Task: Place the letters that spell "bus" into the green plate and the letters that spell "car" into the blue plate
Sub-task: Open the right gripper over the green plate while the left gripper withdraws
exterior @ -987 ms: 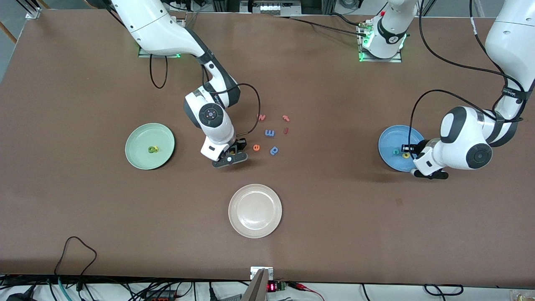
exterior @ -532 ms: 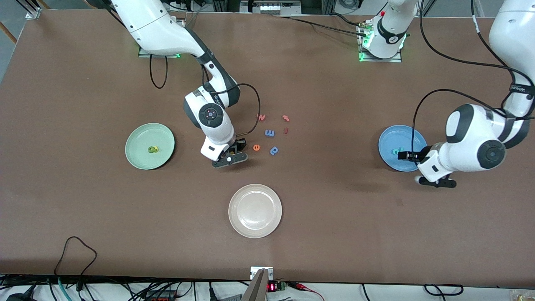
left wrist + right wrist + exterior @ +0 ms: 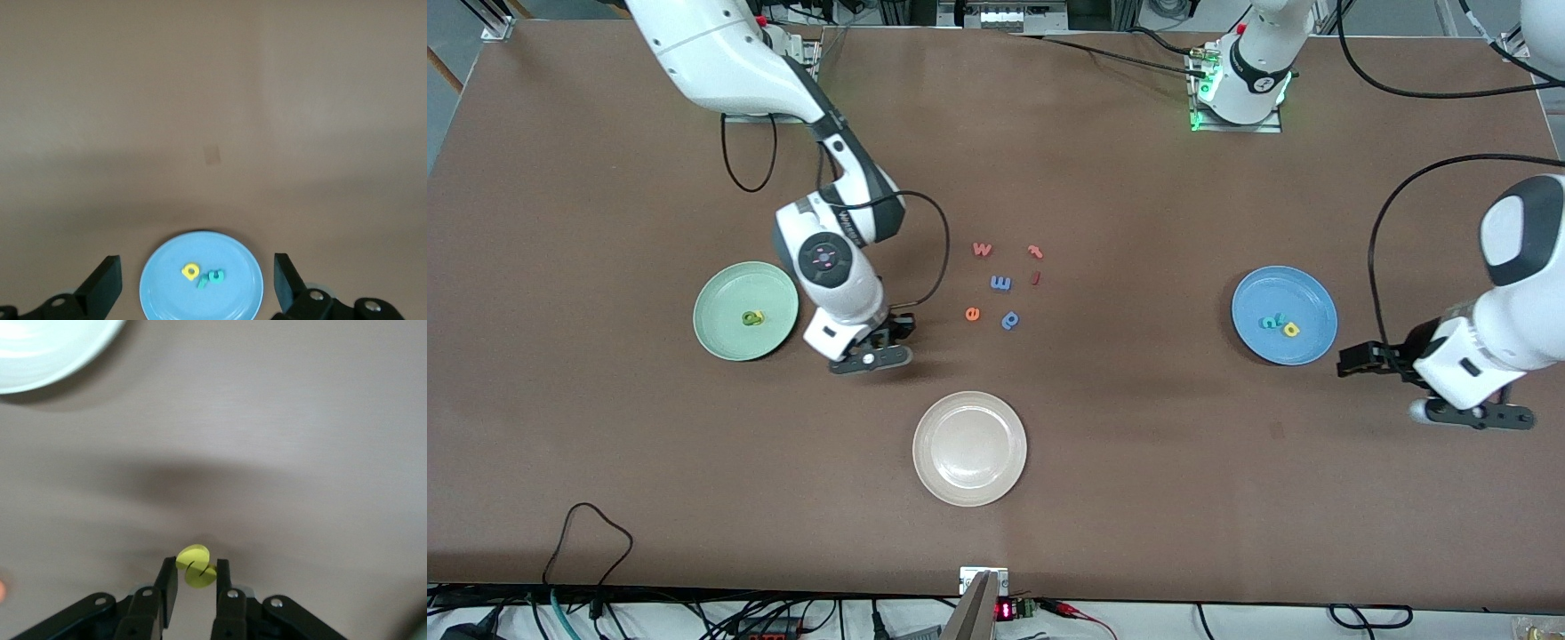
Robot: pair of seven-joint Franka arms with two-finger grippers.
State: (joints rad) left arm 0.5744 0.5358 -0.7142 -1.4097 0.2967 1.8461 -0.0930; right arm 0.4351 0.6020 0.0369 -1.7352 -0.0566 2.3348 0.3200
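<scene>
Two fingers of the right pincer (image 3: 195, 579) are pinched on a yellow s (image 3: 195, 566), up over bare bench (image 3: 1138, 462) beside the green plate (image 3: 720, 333), where a yellow u (image 3: 753, 317) and green b lie overlapping. Left pincer (image 3: 197, 283) stands wide, holding nothing, beside the blue plate (image 3: 1307, 342) holding the teal c (image 3: 1265, 323), teal r and yellow a (image 3: 1290, 330).

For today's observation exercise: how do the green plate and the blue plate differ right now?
The green plate lies toward the right arm's end of the table, the blue plate toward the left arm's end. The green plate holds two letters, one green and one yellow; the blue plate holds three, two teal and one yellow. Both are round with shallow rims.
</scene>
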